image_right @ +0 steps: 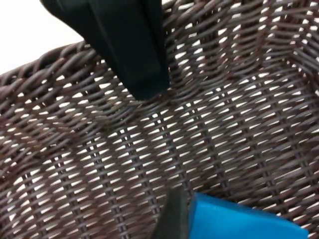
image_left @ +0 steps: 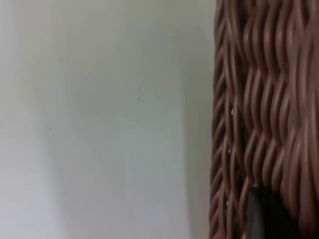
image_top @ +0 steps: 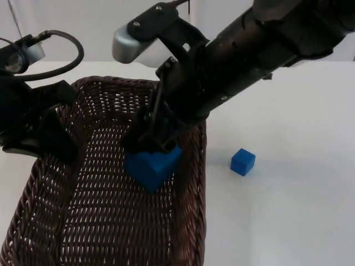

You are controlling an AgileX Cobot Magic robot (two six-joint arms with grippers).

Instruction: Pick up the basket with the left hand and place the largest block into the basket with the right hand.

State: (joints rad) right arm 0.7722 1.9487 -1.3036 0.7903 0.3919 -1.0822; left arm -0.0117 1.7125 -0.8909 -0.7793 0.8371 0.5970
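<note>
White table (image_top: 299, 210), grey wall behind. Left gripper (image_top: 52, 141) fingers clamped on basket (image_top: 111, 233) rim. Right gripper (image_top: 152, 145) fingers part open at large block (image_top: 152, 166) inside basket. Small block (image_top: 243, 162) on table.

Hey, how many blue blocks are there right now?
2. The large blue block is inside the basket, at the right tool. The small blue block sits on the table right of the basket. The arm could hide others.

A black claw fingertip (image_right: 172, 219) touches the blue block (image_right: 244, 221) above brown basket weave (image_right: 224, 124).
</note>
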